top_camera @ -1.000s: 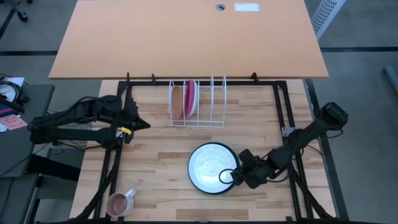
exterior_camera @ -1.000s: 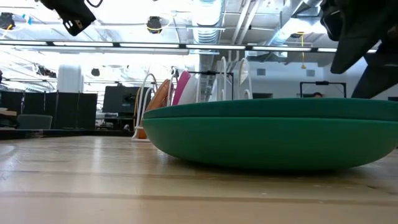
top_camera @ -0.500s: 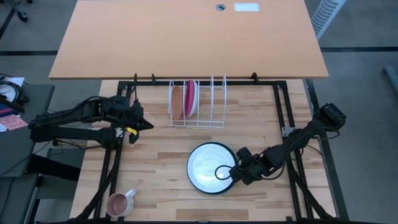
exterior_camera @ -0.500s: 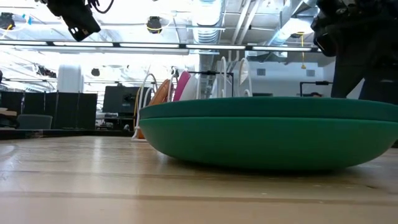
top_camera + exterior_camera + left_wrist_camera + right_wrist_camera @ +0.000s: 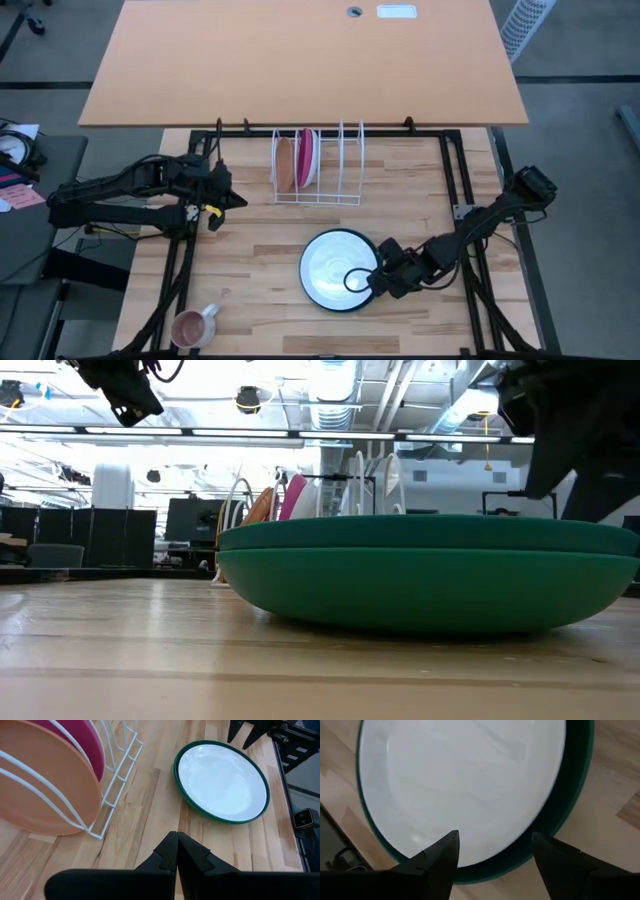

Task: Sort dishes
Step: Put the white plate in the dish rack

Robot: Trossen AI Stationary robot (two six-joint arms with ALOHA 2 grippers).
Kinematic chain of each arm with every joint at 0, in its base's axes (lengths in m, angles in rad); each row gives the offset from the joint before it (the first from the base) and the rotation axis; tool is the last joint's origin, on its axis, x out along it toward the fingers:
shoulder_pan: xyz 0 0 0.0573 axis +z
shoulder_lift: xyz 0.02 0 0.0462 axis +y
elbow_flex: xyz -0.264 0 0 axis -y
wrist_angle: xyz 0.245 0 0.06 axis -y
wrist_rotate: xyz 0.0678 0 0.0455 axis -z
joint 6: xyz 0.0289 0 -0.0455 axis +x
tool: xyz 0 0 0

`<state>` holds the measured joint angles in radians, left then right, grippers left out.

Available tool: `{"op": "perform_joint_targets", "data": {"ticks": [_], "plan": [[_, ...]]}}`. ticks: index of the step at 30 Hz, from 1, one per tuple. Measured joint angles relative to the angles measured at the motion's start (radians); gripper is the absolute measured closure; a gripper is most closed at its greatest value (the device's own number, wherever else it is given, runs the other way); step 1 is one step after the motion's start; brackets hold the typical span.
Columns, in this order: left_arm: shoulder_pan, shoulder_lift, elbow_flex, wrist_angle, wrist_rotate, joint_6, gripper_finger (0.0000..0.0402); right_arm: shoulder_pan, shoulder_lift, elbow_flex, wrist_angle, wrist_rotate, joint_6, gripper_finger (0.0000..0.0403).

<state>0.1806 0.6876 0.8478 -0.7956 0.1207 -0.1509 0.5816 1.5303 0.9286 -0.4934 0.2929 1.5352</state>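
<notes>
A white plate (image 5: 336, 266) lies in a dark green plate (image 5: 304, 277) on the table's near middle; in the low view the green plate (image 5: 420, 585) rests on its underside. An orange-brown plate (image 5: 285, 165) and a magenta plate (image 5: 306, 157) stand on edge in the white wire rack (image 5: 340, 190). My right gripper (image 5: 362, 283) is open at the stacked plates' right rim. My left gripper (image 5: 238, 200) hangs shut in the air left of the rack, with nothing in it. My right gripper (image 5: 494, 837) slants down at the plates from the table's right. Its two open fingers (image 5: 440, 857) stand side by side over the near-right rim (image 5: 495, 867), tips above the white plate's edge. I cannot tell whether they touch the rim.
A small pink mug (image 5: 195, 327) stands at the near left corner. The rack has free slots on its right half (image 5: 350, 160). Black frame rails (image 5: 462, 190) run along the table's left and right sides. Bare wood lies between rack and plates.
My right gripper has barely moved, still at the plates' right rim, staying open. The stacked plates have slid a little toward the left edge, still flat on the table.
</notes>
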Motion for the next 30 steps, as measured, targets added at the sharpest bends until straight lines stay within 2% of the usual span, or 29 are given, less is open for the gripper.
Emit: {"op": "perform_joint_targets", "data": {"ticks": [14, 30], "plan": [[0.000, 0.000, 0.000, 0.000, -0.002, 0.000, 0.0400, -0.020, 0.084, 0.004, -0.008, -0.016, -0.004, 0.0148], [0.000, 0.000, 0.000, 0.000, -0.007, 0.000, 0.0400, -0.104, 0.095, 0.001, 0.004, -0.036, -0.120, 0.0148]]}}
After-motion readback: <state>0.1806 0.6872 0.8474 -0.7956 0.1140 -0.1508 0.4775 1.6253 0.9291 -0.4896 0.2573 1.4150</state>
